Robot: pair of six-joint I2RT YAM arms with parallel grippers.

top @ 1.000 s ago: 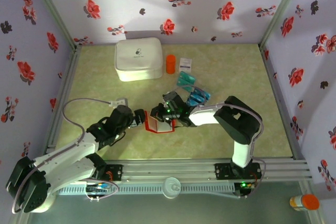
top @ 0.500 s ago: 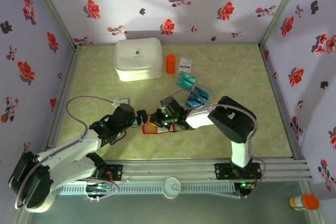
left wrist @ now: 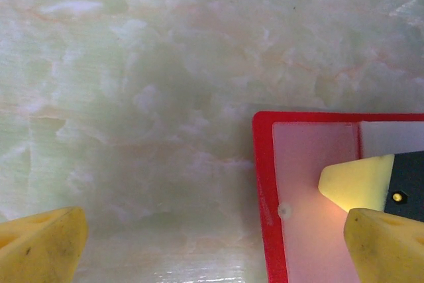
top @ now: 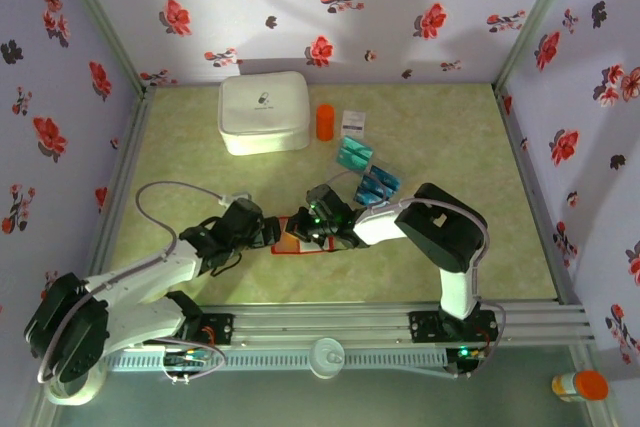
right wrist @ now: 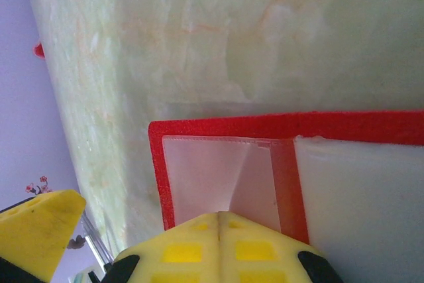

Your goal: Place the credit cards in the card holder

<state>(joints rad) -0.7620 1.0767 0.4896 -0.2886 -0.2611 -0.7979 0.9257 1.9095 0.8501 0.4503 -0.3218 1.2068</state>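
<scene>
Barely begun: the wallet (top: pixel 292 238) lies open on the counter (top: pixel 450 127), clenched right pincer (top: pixel 318 223) resting on its pale inside, left pincer (left wrist: pixel 212 250) released at its edge, the cards (top: pixel 378 184) apart behind, seemingly none loaded.

The right pincer (right wrist: pixel 218 230) covers the card holder's (left wrist: pixel 301 164) inside; tabletop (left wrist: pixel 132 97) beside it lies bare.

The left arm (top: pixel 130 287) and right arm (top: pixel 385 219) wear glossy white rounded shells with black joints. A thin grey cable (top: pixel 139 207) loops off the left one. Their fingers (left wrist: pixel 43 243) are yellow wedges on black backing, one bearing a small brass screw (left wrist: pixel 397 197).
</scene>
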